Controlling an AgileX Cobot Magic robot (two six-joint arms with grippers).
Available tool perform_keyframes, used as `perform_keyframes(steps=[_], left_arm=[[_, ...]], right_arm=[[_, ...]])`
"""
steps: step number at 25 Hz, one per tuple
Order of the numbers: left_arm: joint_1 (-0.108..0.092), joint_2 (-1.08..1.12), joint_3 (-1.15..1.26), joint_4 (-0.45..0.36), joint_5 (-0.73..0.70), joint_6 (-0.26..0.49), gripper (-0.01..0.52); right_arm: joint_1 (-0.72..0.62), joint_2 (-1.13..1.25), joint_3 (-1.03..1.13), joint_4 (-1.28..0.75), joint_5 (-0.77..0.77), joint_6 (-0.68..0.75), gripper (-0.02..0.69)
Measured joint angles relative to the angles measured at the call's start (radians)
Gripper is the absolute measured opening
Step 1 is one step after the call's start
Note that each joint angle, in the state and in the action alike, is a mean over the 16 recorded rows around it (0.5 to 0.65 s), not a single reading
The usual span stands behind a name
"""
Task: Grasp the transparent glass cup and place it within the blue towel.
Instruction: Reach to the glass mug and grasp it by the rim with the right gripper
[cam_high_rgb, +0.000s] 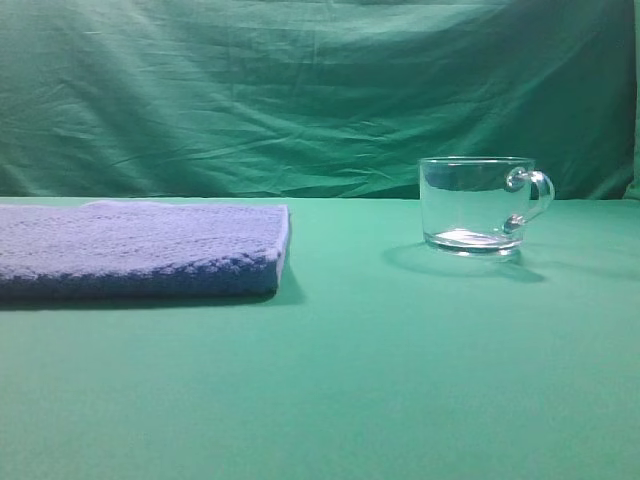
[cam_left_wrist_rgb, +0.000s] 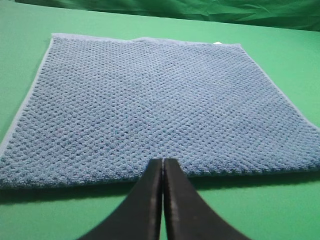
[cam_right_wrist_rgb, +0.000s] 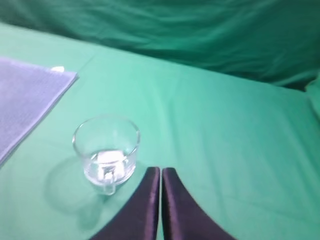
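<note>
- In the exterior high view neither arm nor gripper shows at all; only the cup (cam_high_rgb: 478, 205), the towel (cam_high_rgb: 140, 250) and the green cloth (cam_high_rgb: 400, 380) under and behind them are there.
- That view cuts the towel off at its left edge, so its full width cannot be told from there.
- Each wrist view shows only the two dark fingers of its own gripper, rising from the bottom edge; the rest of each arm is out of frame.
- The right wrist view is soft and blurred; the cup's handle is hard to make out there (a small pale lump low on the near side of the glass may be it).
- In that same view only a corner of the towel enters, at far left, with a small white tag at its tip.
- Left gripper (cam_left_wrist_rgb: 163, 162): fingers pressed together, nothing between them. The tips sit just at the towel's near edge, with the towel spreading ahead of them; whether they touch the cloth I cannot tell.
- Right gripper (cam_right_wrist_rgb: 160, 171): fingers together with only a hairline gap, holding nothing.
- The cup stands upright on the green cloth, just left of and slightly ahead of the right gripper's tips, apart from them.
- The cup is well apart from the towel, off it entirely.
</note>
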Motion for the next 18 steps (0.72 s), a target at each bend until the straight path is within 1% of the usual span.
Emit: perform_keyframes(steps=[2,4,9,12,15,18], left_arm=[[0.000,0.000,0.000,0.000,0.000,0.000,0.000],[0.000,0.000,0.000,0.000,0.000,0.000,0.000],[0.000,0.000,0.000,0.000,0.000,0.000,0.000],[0.000,0.000,0.000,0.000,0.000,0.000,0.000],[0.000,0.000,0.000,0.000,0.000,0.000,0.000],[0.000,0.000,0.000,0.000,0.000,0.000,0.000]], right_arm=[[0.009,0.084,-0.067,0.004,0.078,0.003,0.058],[0.012,0.168,-0.138,0.010,0.155,0.006,0.101],[0.013,0.367,-0.303,0.028,0.297,0.002,0.276],[0.013,0.466,-0.375,0.039,0.327,-0.003,0.388],[0.013,0.551,-0.425,0.048,0.324,-0.012,0.492],[0.013,0.621,-0.456,0.053,0.303,-0.025,0.549]])
